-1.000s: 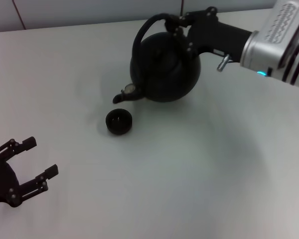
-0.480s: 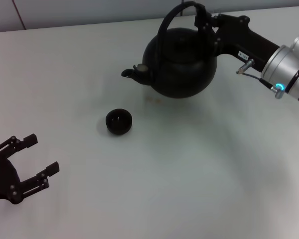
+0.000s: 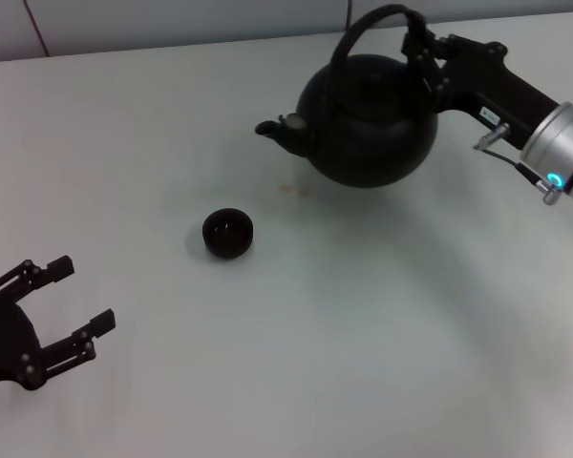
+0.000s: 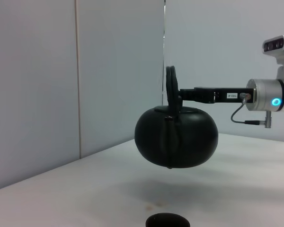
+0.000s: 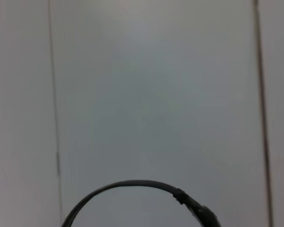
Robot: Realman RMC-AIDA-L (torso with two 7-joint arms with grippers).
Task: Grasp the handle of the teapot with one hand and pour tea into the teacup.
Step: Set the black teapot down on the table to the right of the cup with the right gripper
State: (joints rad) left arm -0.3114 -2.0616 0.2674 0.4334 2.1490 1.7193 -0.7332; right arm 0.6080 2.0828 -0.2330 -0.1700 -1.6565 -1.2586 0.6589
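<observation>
The glossy black teapot [image 3: 371, 122] hangs level in the air at the back right of the table, spout pointing left; the left wrist view shows it clear of the surface [image 4: 176, 137]. My right gripper [image 3: 423, 46] is shut on the right side of its arched handle [image 3: 377, 17], which also shows in the right wrist view [image 5: 132, 187]. The small black teacup [image 3: 228, 232] stands on the table to the front left of the teapot, apart from it; its rim shows in the left wrist view [image 4: 167, 220]. My left gripper [image 3: 67, 310] is open and empty at the front left.
A small brownish stain [image 3: 294, 190] lies on the white table [image 3: 363, 334] between teacup and teapot. A pale wall [image 4: 85, 71] stands behind the table's far edge.
My right gripper has tilted the teapot back to level and carried it right and back, away from the teacup. The left arm has barely moved.
</observation>
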